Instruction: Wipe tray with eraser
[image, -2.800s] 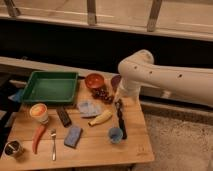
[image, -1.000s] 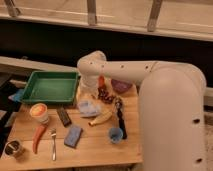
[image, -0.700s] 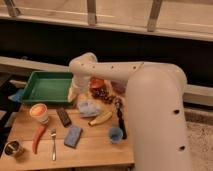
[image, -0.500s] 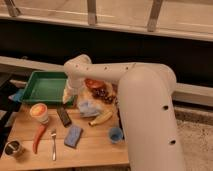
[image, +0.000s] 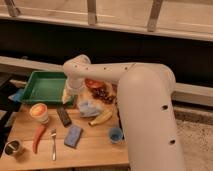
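Tray sits at the table's back left, with the eraser just before it. Gripper hangs over the tray's right front corner; I cannot tell its grip.

The tray looks like smooth green plastic with a slight sheen. The eraser is a matt dark block. The surface is pale, matt wood. The arm has a smooth, glossy white shell, and its hand is at the tray's right front corner. The small cup and the fork look like shiny metal. The blue-grey block looks spongy and rough.
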